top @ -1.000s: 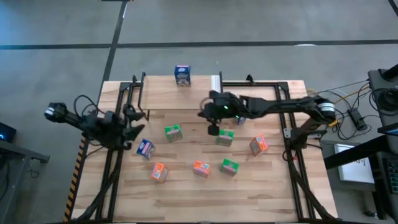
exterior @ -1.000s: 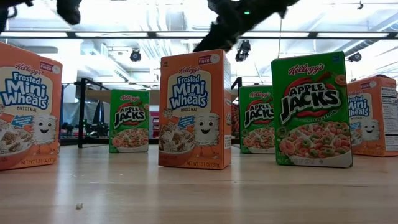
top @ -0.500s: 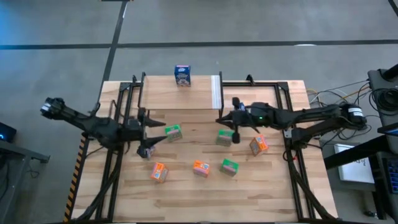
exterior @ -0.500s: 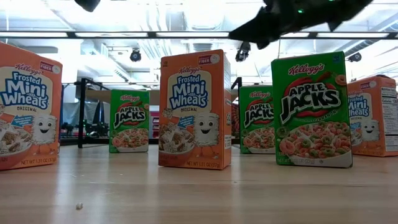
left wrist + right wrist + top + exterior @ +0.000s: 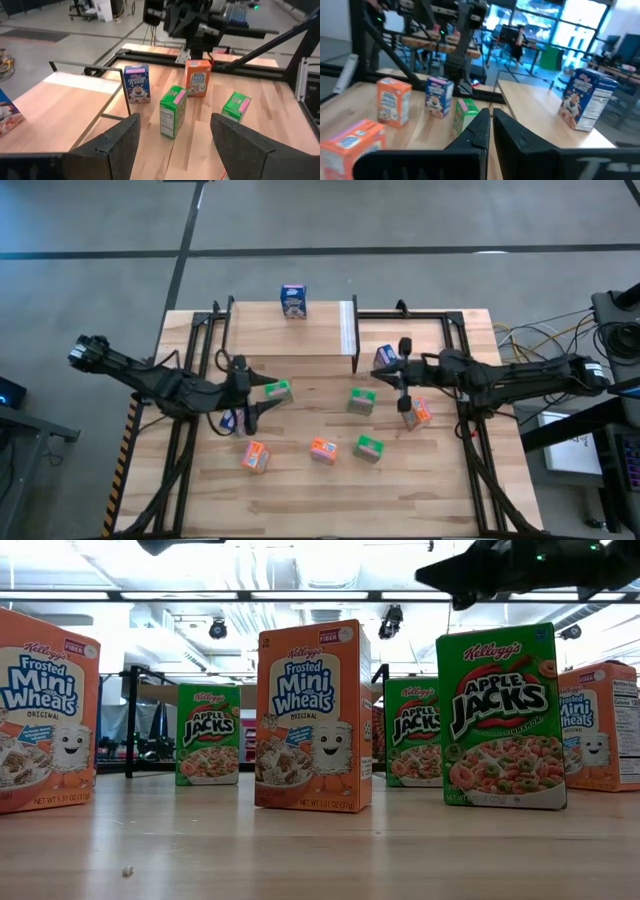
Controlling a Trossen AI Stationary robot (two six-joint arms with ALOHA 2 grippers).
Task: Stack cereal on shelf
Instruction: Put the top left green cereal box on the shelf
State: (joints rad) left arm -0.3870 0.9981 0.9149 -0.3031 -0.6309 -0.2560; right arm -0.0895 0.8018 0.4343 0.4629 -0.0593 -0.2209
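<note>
We see the cereal boxes scattered over the wooden table (image 5: 440,480), all standing upright with their long axis vertical. Taking the shelf (image 5: 300,335) as our landmark: one blue box (image 5: 293,301) stands on it near the far edge, and its pale strip (image 5: 347,327) marks its right end. Just right of that strip a second blue box (image 5: 385,357) sits on the table. In front of the shelf we find two green boxes (image 5: 279,391) (image 5: 361,401), then an orange box (image 5: 417,412) off to the right, a third blue box (image 5: 232,419) to the left, and nearest the front edge two orange boxes (image 5: 255,456) (image 5: 322,450) and a green one (image 5: 369,448). They are smooth printed cardboard. Wide gaps lie between them.

Our left gripper (image 5: 248,398) hovers before the shelf's left end, fingers spread and empty. Our right gripper (image 5: 404,375) hangs beside the right-hand orange box, fingers pressed together, holding nothing.
</note>
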